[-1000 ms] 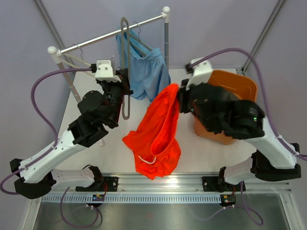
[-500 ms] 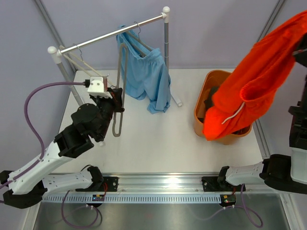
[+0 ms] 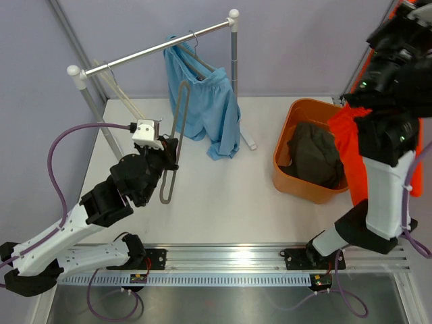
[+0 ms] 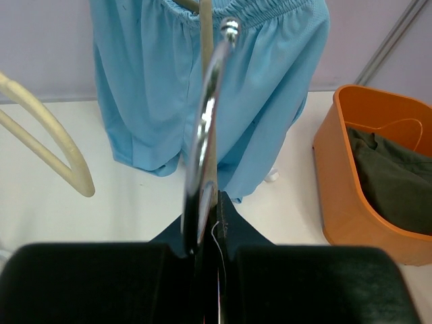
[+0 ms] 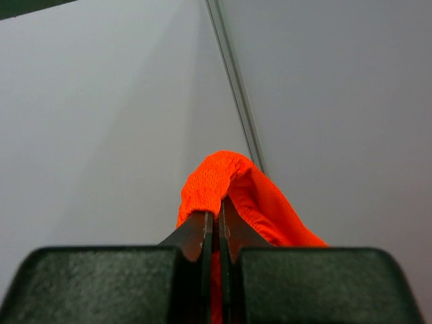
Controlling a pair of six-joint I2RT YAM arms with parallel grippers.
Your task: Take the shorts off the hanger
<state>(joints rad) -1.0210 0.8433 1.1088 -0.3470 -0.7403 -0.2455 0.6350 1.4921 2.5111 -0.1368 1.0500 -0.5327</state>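
Pinching the orange shorts [image 5: 233,177], the right gripper [image 5: 214,216] hangs high at right. The left gripper [image 4: 204,204] clamps a bare hanger [image 4: 204,131]. Blue shorts [image 3: 210,101] hang on the far rail [image 3: 135,55]; green shorts [image 3: 315,155] lie in the bin [image 3: 282,145].

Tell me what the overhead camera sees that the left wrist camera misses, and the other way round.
Only the overhead view shows the orange shorts held up at the right, partly hidden behind the right arm, and the rack rail. Only the left wrist view shows, up close, the left end effector shut on the metal hook of the hanger. Both show the blue shorts hanging, and the orange bin with the olive shorts inside.
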